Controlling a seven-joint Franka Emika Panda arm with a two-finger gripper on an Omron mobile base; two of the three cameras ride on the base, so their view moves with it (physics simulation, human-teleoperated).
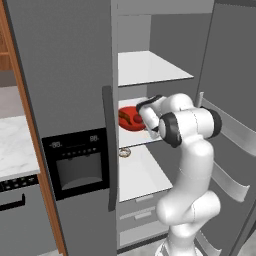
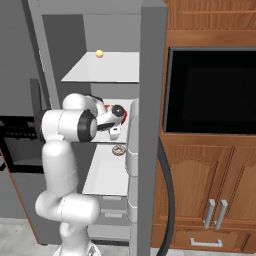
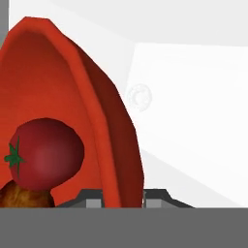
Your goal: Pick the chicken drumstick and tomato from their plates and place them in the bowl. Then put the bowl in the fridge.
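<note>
While my hand (image 3: 123, 201) pinches the rim of the bowl (image 3: 72, 106), jaws shut on its thin red wall with one finger inside and one outside, the load sits inside the open fridge (image 1: 65, 75) at the middle shelf (image 1: 131, 141). From the left base view the bowl reads as a red disc resting on or just above that white shelf, well inside the door line; I cannot tell whether its base is fully down.

Inside it I see the tomato (image 3: 46, 154), round and glossy with its green stem turned sideways, and beneath it a brown edge of the chicken drumstick (image 3: 24, 197). The tomato lies close to the bowl's wall nearest my fingers.

I judge the bowl stiff, smooth and slippery; a rim grip on one side lets it hang and swing, so the weight of the food pulls on my fingers. The tomato will roll at any tilt. Holding at the rim works only if I keep it level.

A small ring-shaped thing (image 1: 124, 152) lies on the lower shelf, and a small yellow ball (image 2: 99, 53) on the top shelf.
</note>
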